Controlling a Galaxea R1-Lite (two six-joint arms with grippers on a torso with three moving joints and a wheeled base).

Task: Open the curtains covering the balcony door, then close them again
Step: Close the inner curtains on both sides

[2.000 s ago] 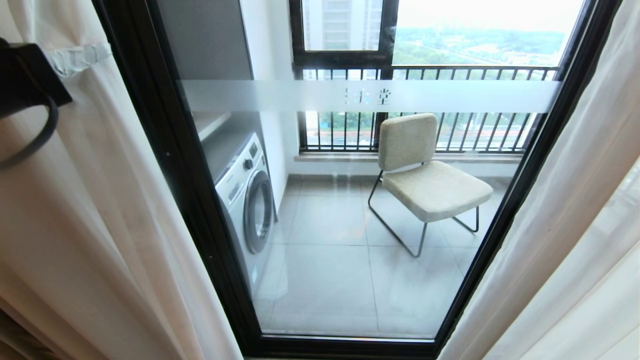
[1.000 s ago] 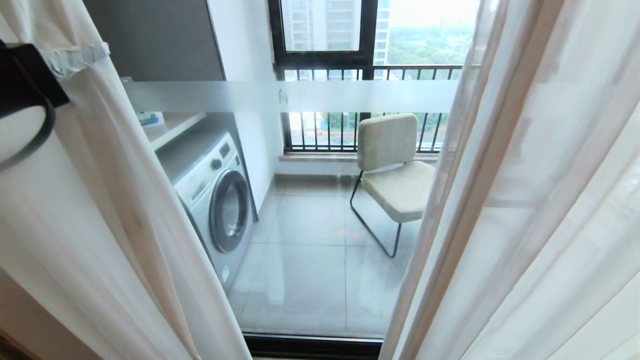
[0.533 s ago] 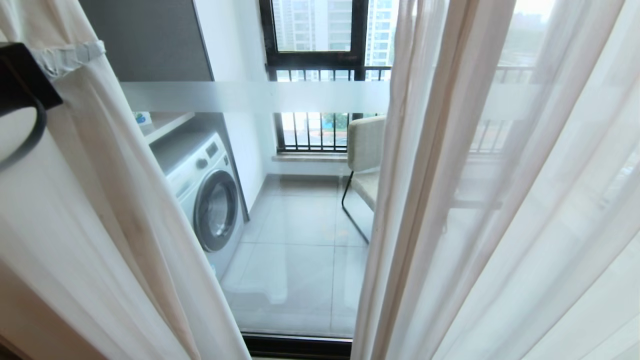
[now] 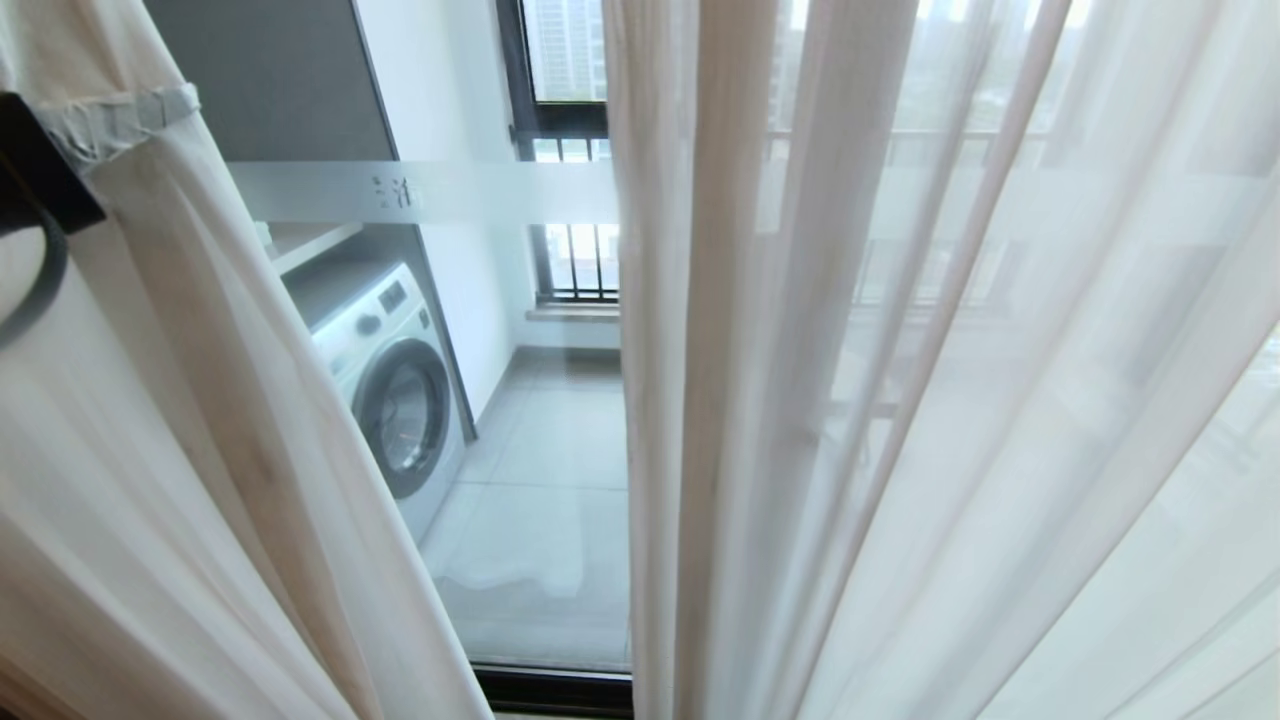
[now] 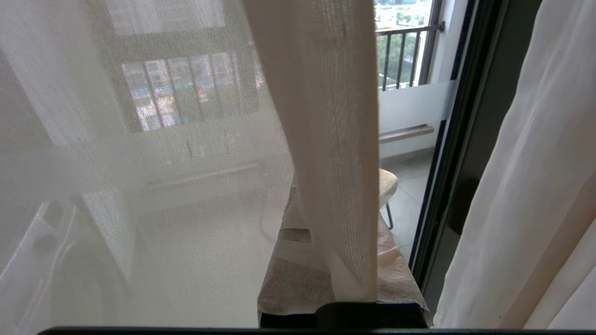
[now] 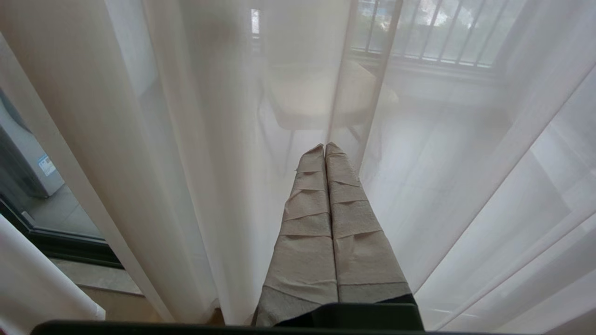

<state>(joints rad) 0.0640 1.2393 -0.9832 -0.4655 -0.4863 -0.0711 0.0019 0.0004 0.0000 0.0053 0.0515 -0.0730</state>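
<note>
Both grippers are clamped, the left gripper (image 5: 326,279) on the curtains (image 4: 800,400), which now cover more glass.

Bright daylight enters through the balcony door (image 4: 520,420), glowing softly through the sheer curtains (image 4: 900,400); straight lines bow at the edges.

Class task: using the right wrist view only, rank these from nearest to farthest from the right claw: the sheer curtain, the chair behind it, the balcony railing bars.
1. Sheer curtain: hanging just ahead of the shut right claw.
2. Chair: beyond the cloth, seen faintly through it.
3. Railing bars: farthest, at the balcony's outer edge.
</note>
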